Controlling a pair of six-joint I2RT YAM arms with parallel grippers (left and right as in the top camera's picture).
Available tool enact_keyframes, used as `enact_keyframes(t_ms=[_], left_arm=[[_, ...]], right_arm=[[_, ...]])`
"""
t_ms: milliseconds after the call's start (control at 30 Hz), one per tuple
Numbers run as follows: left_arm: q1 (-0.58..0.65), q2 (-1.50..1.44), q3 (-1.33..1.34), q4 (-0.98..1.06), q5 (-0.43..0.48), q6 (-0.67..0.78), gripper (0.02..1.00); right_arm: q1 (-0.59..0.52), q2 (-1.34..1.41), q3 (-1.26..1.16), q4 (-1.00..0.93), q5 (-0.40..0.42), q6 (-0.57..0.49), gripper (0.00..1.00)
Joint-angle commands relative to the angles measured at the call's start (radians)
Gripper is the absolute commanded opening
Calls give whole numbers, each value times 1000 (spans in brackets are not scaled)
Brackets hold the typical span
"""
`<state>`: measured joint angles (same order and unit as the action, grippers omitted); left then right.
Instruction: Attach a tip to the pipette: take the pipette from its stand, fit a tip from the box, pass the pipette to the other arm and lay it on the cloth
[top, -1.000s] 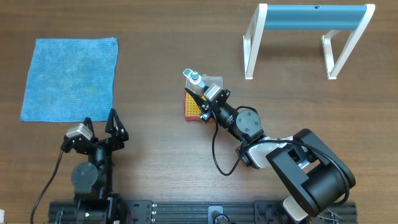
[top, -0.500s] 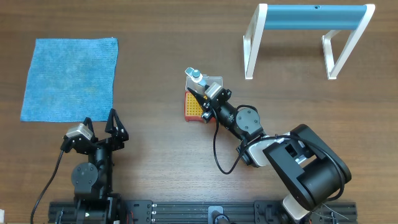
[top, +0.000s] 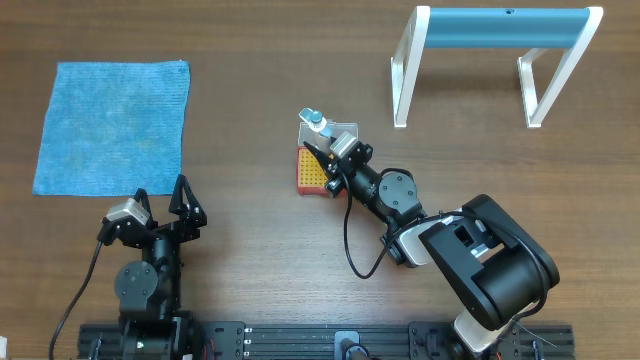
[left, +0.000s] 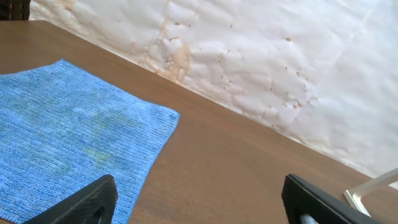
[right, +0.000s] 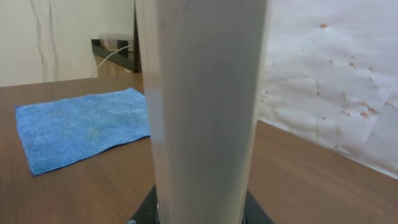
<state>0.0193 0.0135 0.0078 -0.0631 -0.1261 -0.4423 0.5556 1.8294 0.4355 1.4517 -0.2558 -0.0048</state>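
My right gripper (top: 323, 157) is shut on the grey-white pipette (top: 316, 123), which stands upright over the orange tip box (top: 308, 175) near the table's middle. In the right wrist view the pipette's barrel (right: 202, 106) rises close in front of the camera, between the fingers of that gripper (right: 202, 210). The pipette's lower end and any tip on it are hidden. The blue cloth (top: 112, 125) lies flat at the far left. My left gripper (top: 163, 198) stands open and holds nothing, just in front of the cloth (left: 68, 134).
The white stand with a blue top bar (top: 500, 30) is at the far right. The tip box's clear lid (top: 343, 130) sits behind the box. One white foot of the stand (left: 373, 190) appears in the left wrist view. Bare wood lies between cloth and box.
The pipette and my right gripper have hardly moved over the tip box. The left arm has kept still.
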Motion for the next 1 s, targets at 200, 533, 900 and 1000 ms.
enact_keyframes(t_ms=[200,533,900,1000], left_arm=[[6,-5,-2,-5,6,16,858],[6,-5,-2,-5,6,17,858],[6,-5,-2,-5,6,17,858],[6,-5,-2,-5,6,17,858]], right_arm=[[-14,36,29,11,13,79,75],[-16,41,36,11,12,91,75],[-16,54,42,10,12,91,75],[-16,63,49,10,12,91,75]])
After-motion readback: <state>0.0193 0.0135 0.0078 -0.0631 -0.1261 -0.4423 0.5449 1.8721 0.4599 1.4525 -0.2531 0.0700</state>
